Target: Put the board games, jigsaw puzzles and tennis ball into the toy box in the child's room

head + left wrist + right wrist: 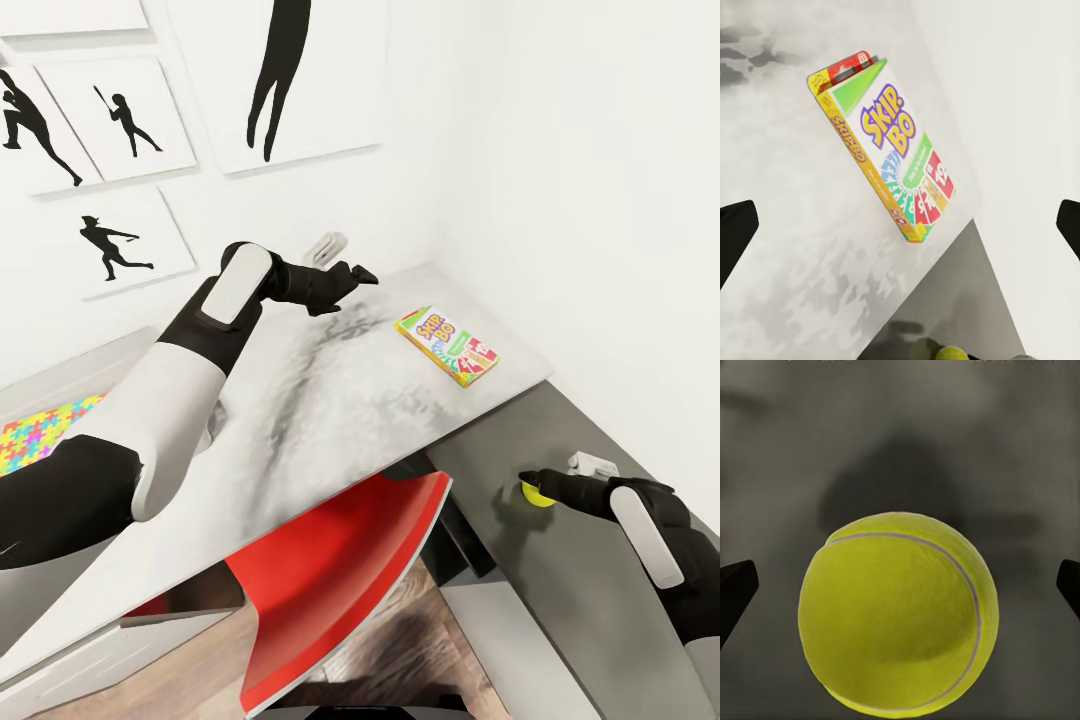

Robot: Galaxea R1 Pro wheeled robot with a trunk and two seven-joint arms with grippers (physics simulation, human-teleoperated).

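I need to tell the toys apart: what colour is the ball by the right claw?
Plain yellow-green tennis ball, with a thin pale seam; clearest in the right wrist view.

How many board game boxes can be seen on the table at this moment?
1. The Skip-Bo board game lies flat on the light grey wing of the table, near its far corner, ahead of the left claw. Others may lie outside the views.

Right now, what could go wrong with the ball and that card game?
The tennis ball sits between the right fingers, which look spread and not touching it. If one bumps it first, it might roll off along the dark grey desk wing. The Skip-Bo box lies near the light grey wing's edge, so a nudge from the left gripper could slide it off.
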